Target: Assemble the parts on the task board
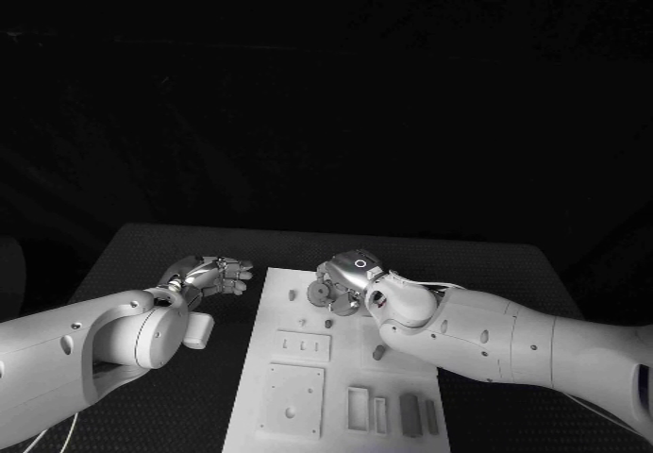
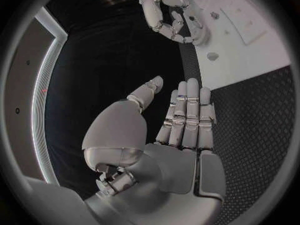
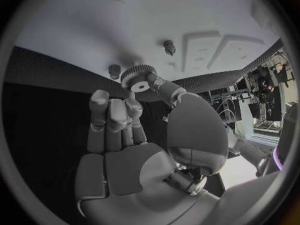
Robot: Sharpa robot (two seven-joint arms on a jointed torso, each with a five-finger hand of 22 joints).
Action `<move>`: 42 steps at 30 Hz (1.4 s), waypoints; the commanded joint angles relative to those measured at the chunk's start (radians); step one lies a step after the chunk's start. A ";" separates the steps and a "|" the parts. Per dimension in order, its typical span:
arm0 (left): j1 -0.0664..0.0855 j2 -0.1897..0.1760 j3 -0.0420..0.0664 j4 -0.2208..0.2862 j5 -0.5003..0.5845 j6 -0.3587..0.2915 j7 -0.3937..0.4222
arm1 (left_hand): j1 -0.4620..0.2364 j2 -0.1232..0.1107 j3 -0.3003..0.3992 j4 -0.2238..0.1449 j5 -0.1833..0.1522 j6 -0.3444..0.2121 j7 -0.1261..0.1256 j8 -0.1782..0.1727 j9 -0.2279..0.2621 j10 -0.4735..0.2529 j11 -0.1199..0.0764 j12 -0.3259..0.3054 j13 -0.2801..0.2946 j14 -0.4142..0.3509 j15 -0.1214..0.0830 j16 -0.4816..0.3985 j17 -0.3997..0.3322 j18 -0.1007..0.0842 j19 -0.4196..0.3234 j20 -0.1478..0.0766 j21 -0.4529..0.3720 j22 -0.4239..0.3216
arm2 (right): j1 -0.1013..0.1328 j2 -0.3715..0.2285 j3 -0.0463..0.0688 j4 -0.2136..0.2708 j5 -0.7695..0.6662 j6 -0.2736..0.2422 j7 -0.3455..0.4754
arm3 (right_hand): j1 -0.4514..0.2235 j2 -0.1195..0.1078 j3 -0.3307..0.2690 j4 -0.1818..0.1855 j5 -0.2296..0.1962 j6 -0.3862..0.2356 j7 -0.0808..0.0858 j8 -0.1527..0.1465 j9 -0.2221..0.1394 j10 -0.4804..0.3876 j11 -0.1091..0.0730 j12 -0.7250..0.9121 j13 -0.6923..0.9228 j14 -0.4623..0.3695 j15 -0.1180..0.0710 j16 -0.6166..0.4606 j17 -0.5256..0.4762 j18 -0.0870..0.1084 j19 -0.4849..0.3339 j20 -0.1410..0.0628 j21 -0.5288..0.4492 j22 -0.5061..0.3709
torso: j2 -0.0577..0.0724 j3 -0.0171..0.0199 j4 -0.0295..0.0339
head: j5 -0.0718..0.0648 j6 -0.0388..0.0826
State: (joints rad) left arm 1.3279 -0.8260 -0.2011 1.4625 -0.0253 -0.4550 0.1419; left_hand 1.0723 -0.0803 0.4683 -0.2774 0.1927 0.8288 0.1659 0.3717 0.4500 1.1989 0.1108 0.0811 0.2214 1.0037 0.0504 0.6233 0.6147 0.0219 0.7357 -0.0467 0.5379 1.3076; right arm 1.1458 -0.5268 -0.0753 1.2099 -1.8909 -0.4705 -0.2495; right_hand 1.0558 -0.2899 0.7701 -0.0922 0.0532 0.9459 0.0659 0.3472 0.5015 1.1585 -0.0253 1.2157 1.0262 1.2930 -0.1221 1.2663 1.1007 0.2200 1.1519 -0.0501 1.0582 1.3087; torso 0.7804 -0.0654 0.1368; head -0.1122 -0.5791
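The right hand (image 3: pixel 134 130) pinched a gear (image 3: pixel 139 77) over the task board's (image 1: pixel 293 425) far end (apparently above a peg (image 3: pixel 169 46)); the left hand (image 2: pixel 169 135) hovered open, empty, over the counter (image 1: pixel 177 406).

The task board (image 1: pixel 293 377) looks like matt, smooth white plastic; the table (image 1: pixel 163 250) carries a dark, rough, finely textured covering; both hands, left hand (image 2: pixel 181 135) and right hand (image 3: pixel 134 140), show satin silvery metal-like segments; the gear part (image 3: pixel 139 77) has a finely toothed rim.

task board (image 1: pixel 273 415): near end cut off | gear (image 1: pixel 324 293): part hidden by right robot hand (image 1: pixel 348 279)
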 commanded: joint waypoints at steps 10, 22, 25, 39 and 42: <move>0.001 0.005 0.001 -0.001 0.014 0.023 0.003 | -0.014 -0.002 0.000 0.002 -0.001 -0.006 -0.002 -0.006 0.002 -0.008 0.003 -0.006 0.002 -0.008 0.002 0.005 -0.002 -0.001 -0.006 0.000 0.006 0.017 | -0.001 0.008 0.000 -0.002 -0.026 0.028 -0.020 | -0.003 -0.007 -0.001 0.000 -0.004 0.122 0.013 0.000 0.002 -0.004 -0.006 -0.008 -0.002 -0.001 -0.008 -0.008 -0.004 0.042 0.004 -0.004 0.003 -0.002 | 0.000 0.0034 -0.0020 | 0.004 -0.005; 0.001 0.006 0.001 -0.001 0.014 0.025 0.003 | -0.015 -0.001 -0.001 0.003 -0.001 -0.006 -0.002 -0.007 0.003 -0.008 0.004 -0.007 0.003 -0.008 0.002 0.005 -0.002 -0.001 -0.006 0.000 0.006 0.017 | -0.001 0.015 -0.007 -0.011 -0.031 0.067 -0.025 | -0.006 -0.008 -0.006 -0.008 -0.004 0.115 0.015 -0.004 0.002 -0.004 -0.004 -0.010 -0.004 -0.002 -0.007 -0.010 -0.006 0.042 0.001 -0.004 0.003 -0.002 | 0.001 0.0029 -0.0028 | 0.003 -0.012; 0.001 0.010 0.001 -0.002 0.014 0.027 0.004 | -0.016 -0.001 -0.001 0.003 -0.001 -0.006 -0.002 -0.007 0.003 -0.008 0.004 -0.007 0.003 -0.008 0.002 0.005 -0.003 -0.001 -0.006 0.000 0.006 0.017 | -0.001 0.017 -0.007 -0.020 -0.036 0.067 -0.031 | -0.008 -0.008 -0.008 -0.010 -0.005 0.111 0.016 -0.006 0.002 -0.004 -0.003 -0.010 -0.004 -0.002 -0.006 -0.011 -0.007 0.042 0.000 -0.003 0.003 -0.002 | 0.000 0.0023 -0.0017 | 0.002 -0.012; 0.001 0.010 0.001 -0.004 0.014 0.025 0.004 | -0.016 -0.001 0.000 0.003 -0.001 -0.006 -0.002 -0.008 0.003 -0.008 0.004 -0.008 0.003 -0.008 0.002 0.006 -0.003 -0.001 -0.006 0.000 0.006 0.017 | -0.002 0.022 -0.016 -0.036 -0.029 0.106 -0.017 | -0.017 -0.008 -0.018 -0.018 -0.004 0.108 0.018 -0.009 0.003 -0.005 0.000 -0.012 -0.006 -0.005 -0.003 -0.013 -0.008 0.042 -0.005 -0.001 0.002 -0.002 | -0.001 0.0018 -0.0007 | 0.004 -0.010; 0.001 0.009 0.001 -0.004 0.014 0.024 0.004 | -0.016 -0.001 0.000 0.003 -0.001 -0.006 -0.002 -0.008 0.004 -0.008 0.004 -0.008 0.004 -0.008 0.002 0.006 -0.003 -0.001 -0.006 -0.001 0.006 0.017 | -0.002 0.022 -0.016 -0.037 -0.029 0.107 -0.018 | -0.019 -0.008 -0.021 -0.019 -0.004 0.107 0.019 -0.010 0.004 -0.006 0.000 -0.012 -0.006 -0.006 -0.003 -0.013 -0.008 0.042 -0.006 -0.001 0.002 -0.002 | -0.001 0.0014 -0.0010 | 0.004 -0.010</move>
State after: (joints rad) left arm 1.3279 -0.8176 -0.2010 1.4575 -0.0144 -0.4452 0.1397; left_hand 1.0644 -0.0803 0.4683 -0.2774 0.1926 0.8287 0.1659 0.3680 0.4527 1.1952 0.1145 0.0765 0.2238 1.0037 0.0504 0.6233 0.6127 0.0217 0.7342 -0.0481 0.5379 1.3081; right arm 1.1532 -0.5037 -0.0840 1.1817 -1.9121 -0.4316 -0.2632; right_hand 1.0424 -0.3029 0.7533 -0.1089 0.0532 0.9461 0.0657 0.3386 0.5058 1.1583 -0.0288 1.2080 1.0213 1.2895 -0.1226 1.2574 1.0938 0.2201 1.1502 -0.0483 1.0570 1.3078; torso 0.7796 -0.0638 0.1357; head -0.1082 -0.5891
